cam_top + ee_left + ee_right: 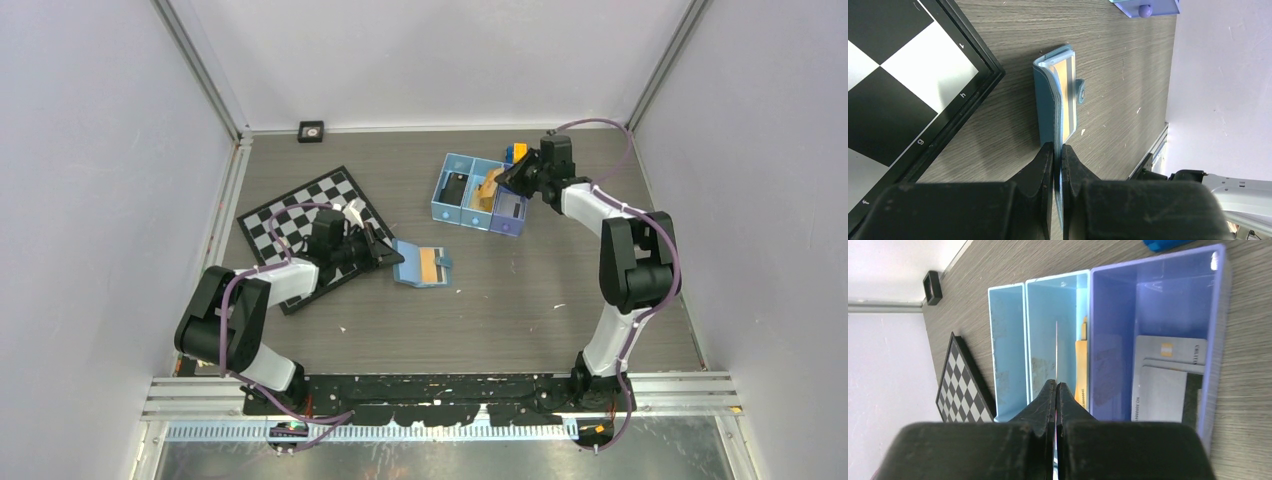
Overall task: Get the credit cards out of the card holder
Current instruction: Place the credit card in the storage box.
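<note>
The light-blue card holder (418, 265) lies open on the table, an orange-tan card (431, 265) showing in its pocket. My left gripper (392, 255) is shut on the holder's near panel. In the left wrist view the fingers (1048, 160) pinch the holder (1050, 100) edge, and the card (1068, 82) shows inside. My right gripper (508, 178) is shut on a thin card (1056, 347), seen edge-on, over the middle compartment of the blue tray (1090, 315). An orange-tan card (1081, 370) leans in that compartment. Silvery grey cards (1160, 385) lie in the purple compartment.
The three-compartment tray (440, 215) stands at the back centre, a dark item (457, 187) in its left compartment. A chessboard (290, 225) lies under my left arm, its edge close to the holder (973, 75). A small black square (311, 131) sits by the back wall.
</note>
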Available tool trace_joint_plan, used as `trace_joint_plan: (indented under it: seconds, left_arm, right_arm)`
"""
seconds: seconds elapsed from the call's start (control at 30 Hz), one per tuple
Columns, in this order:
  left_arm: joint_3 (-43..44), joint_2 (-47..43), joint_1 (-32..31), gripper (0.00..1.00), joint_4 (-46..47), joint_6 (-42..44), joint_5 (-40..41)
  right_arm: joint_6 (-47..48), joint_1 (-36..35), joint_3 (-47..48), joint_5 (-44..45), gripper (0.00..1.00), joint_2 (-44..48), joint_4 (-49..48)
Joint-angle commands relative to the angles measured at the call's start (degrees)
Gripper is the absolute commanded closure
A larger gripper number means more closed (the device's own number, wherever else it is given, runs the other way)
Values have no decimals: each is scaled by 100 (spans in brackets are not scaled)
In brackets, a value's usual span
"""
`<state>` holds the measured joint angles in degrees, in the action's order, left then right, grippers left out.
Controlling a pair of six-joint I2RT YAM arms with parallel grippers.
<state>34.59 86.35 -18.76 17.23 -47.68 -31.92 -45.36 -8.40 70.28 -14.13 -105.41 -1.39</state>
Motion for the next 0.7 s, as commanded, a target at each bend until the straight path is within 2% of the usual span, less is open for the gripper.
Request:
trace_joint_plan:
  seconds: [0.0,0.23,0.27,0.37,0.47,0.67]
  left_arm:
    - [215,-17,-22,100,96,62,-30]
    - [228,9,-22,100,87,74,-29]
    - [232,13,-22,100,79,79,-28]
    - [254,54,-30,100,58,91,-33]
    - [268,89,-31,100,28,105,-42]
    - [188,-31,-31,99,57,224,69]
  right_arm:
    - [-19,-82,139,-440,99,-32,-133]
    - [-104,-92,214,-625,98,-390,-325]
    - [-131,-90,249,-648,93,-460,-322]
    - [-191,-91,195,-422,61,-426,-275]
    - [-10,-96,-53,127,41,20,-121]
    - [505,-607,-283,897,31,1039,436]
